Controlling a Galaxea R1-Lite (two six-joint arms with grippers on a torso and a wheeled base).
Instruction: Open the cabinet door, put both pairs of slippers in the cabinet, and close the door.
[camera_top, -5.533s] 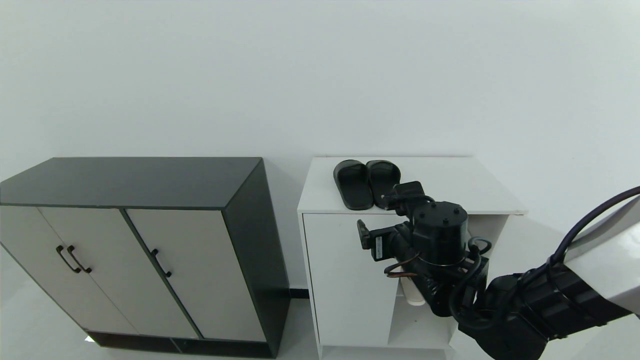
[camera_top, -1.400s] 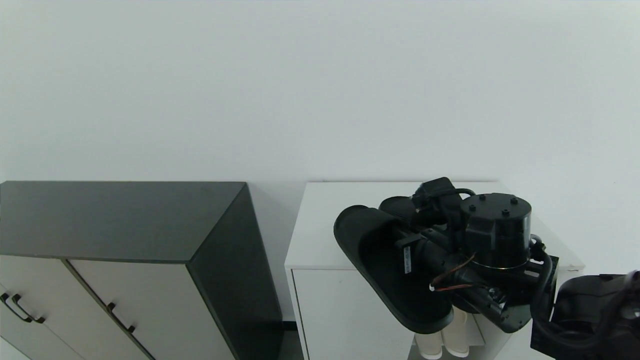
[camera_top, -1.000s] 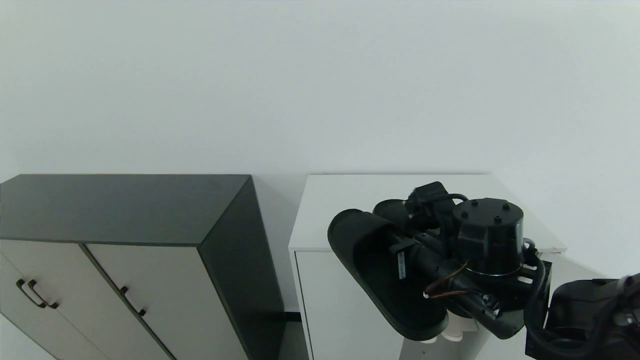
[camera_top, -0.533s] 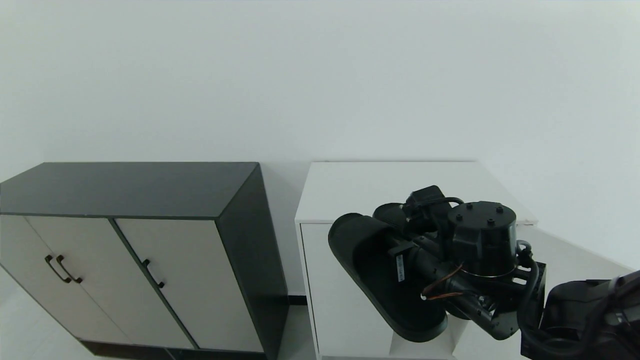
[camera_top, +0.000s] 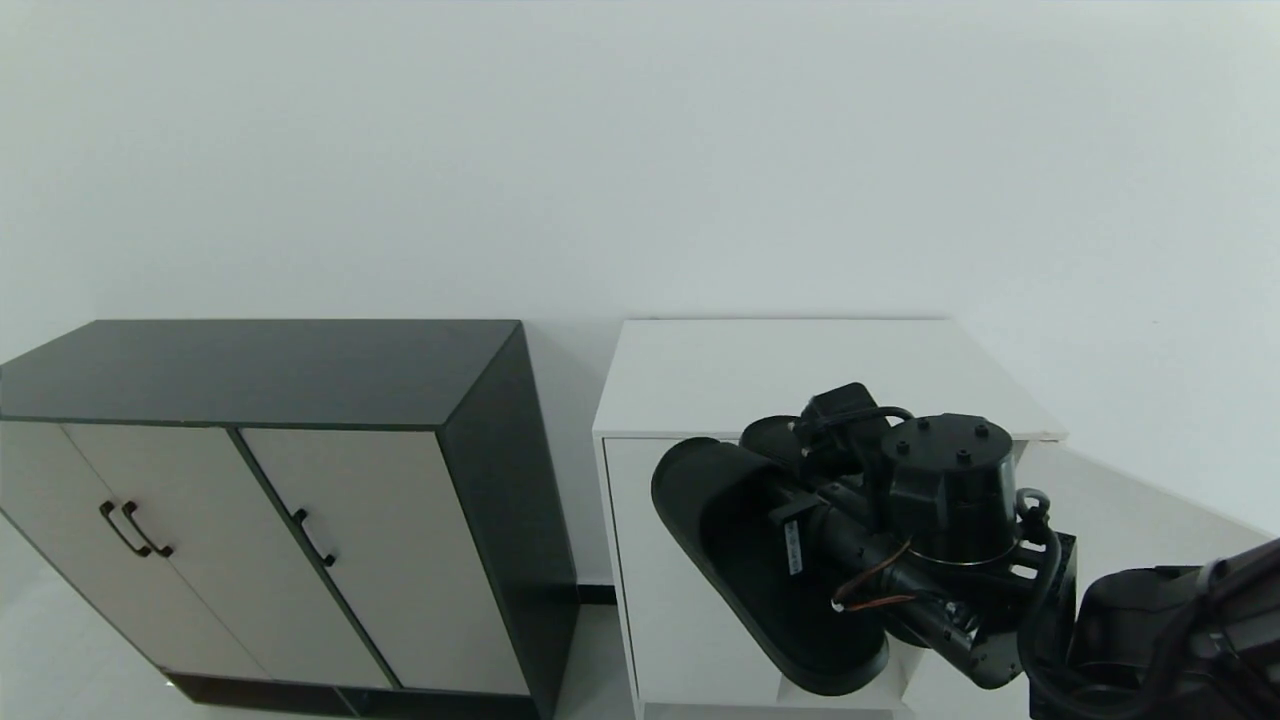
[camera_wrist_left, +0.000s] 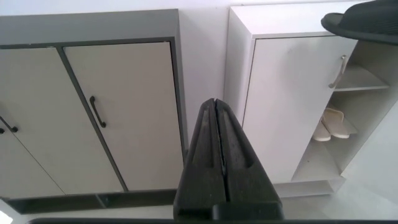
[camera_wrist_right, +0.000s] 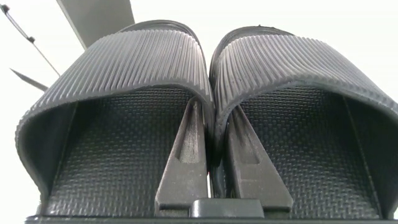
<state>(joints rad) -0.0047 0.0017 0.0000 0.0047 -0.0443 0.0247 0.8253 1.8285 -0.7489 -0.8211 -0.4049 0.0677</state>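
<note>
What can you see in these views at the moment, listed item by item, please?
black slippers: one pair, black, held side by side in the air in front of the white cabinet.
pale slippers: one pair, off-white, on a shelf in the white cabinet's open side.
white cabinet: one, white, against the wall, to the right of the dark cabinet.
dark cabinet: one, black body with grey doors, doors shut.
door handles: three in view, black, on the dark cabinet's doors.
right end effector: one, black, shut on the black slippers' adjoining inner walls.
left end effector: one, black, shut and empty, pointed toward the two cabinets.
</note>
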